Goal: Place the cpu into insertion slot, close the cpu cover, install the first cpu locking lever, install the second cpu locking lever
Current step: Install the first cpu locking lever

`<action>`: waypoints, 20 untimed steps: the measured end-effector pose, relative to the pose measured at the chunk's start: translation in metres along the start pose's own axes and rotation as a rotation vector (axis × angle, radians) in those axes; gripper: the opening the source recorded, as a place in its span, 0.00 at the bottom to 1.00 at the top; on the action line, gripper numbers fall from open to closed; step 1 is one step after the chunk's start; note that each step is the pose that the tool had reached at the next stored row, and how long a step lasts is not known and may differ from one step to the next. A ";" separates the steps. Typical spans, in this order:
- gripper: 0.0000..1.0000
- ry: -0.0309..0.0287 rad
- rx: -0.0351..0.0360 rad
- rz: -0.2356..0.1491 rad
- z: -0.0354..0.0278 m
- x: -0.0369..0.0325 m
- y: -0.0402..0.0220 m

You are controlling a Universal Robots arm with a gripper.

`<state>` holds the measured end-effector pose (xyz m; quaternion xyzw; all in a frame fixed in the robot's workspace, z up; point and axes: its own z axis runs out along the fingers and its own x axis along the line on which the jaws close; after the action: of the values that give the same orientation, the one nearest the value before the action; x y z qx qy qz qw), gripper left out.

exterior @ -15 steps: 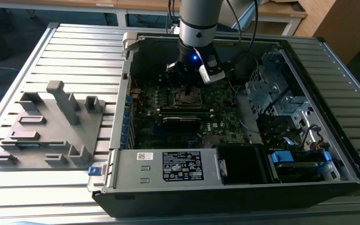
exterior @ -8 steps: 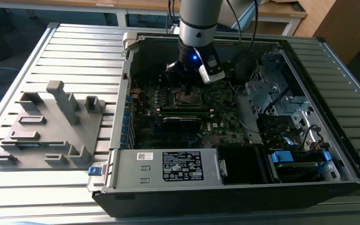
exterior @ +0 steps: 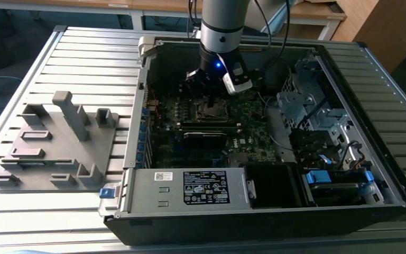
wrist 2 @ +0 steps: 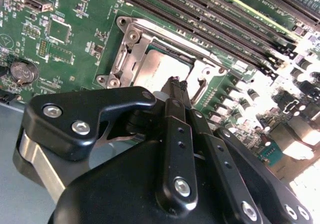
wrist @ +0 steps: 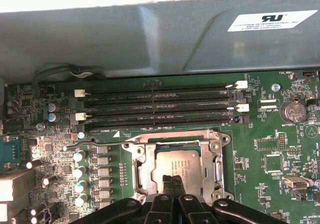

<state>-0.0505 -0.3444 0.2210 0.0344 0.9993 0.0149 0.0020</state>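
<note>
One gripper, fingers pinched together on nothing, hangs over the cpu. It sits in the insertion slot, cpu cover framing it.

A ribbed grey metal desk spans the scene; behind it stand pale wooden tables, a wooden cabinet and dark floor.

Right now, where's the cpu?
In the first wrist view the cpu lies framed by the cpu cover, beside the long memory slots, with the pincer over its edge.
</note>
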 end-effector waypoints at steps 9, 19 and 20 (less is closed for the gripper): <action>0.10 0.0000 0.0000 0.000 -0.0015 0.0000 0.0001; 0.10 0.0000 -0.0001 0.000 -0.0027 0.0000 0.0001; 0.10 0.0000 -0.0001 0.000 -0.0027 0.0000 0.0001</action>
<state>-0.0506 -0.3444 0.2238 0.0345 0.9993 0.0149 0.0020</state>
